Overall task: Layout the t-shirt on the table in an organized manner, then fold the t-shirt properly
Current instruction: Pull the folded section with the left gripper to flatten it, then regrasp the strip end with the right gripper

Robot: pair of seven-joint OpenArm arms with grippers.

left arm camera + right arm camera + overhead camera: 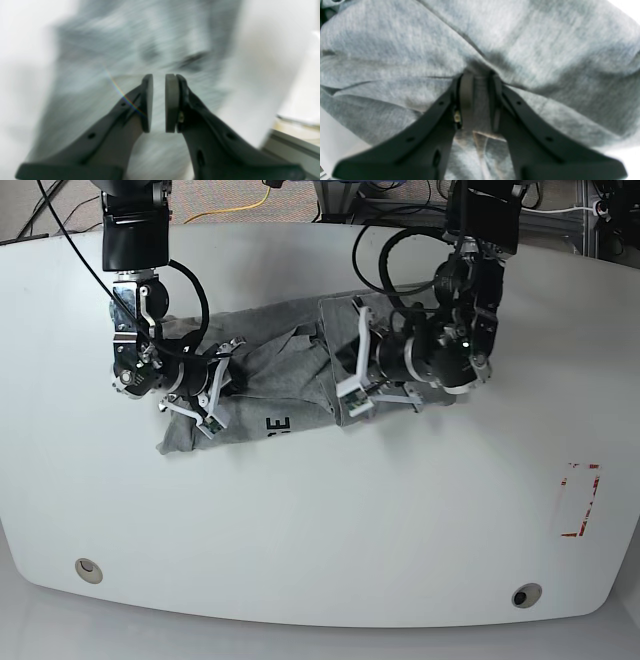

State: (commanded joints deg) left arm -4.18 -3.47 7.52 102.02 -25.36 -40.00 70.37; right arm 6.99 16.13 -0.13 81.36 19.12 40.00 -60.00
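We see our right gripper [480, 100] closed on a bunched fold of the heather-grey t-shirt [395, 50], cloth pinched between its dark fingers [466, 95]. Creased fabric fills the view; white tabletop [332, 140] shows at the lower left.

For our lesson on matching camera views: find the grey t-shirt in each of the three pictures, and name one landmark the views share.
Left wrist: the t-shirt is a blurred grey mass filling the middle, behind the left gripper, whose fingers are nearly closed.
Right wrist: it fills nearly the whole picture, a fold pinched in the right gripper.
Base: it lies bunched across the upper middle, between the two arms.
Shared landmark: the white table, at the edges of both wrist views.
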